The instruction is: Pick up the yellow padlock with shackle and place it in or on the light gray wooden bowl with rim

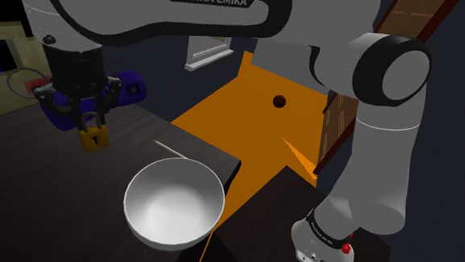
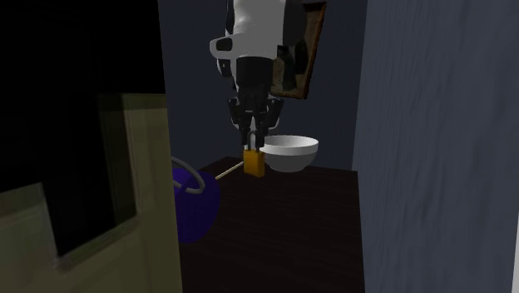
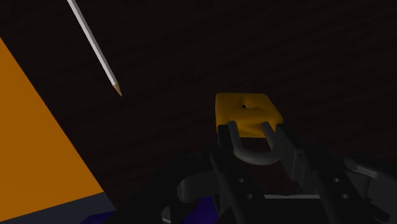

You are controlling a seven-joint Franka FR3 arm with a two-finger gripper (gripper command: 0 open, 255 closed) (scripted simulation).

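On the dark tabletop [image 1: 34, 206], near its edge by the orange floor [image 1: 254, 143], the pale grey bowl [image 1: 173, 208] sits empty. Just beside it, further inward, the gripper [image 1: 93, 120] clamps the yellow padlock [image 1: 93, 138] by its shackle, apparently lifted clear. The pickup looks done; carrying it over and releasing it remain.

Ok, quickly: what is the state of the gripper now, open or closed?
The gripper is closed, holding the padlock by its shackle.
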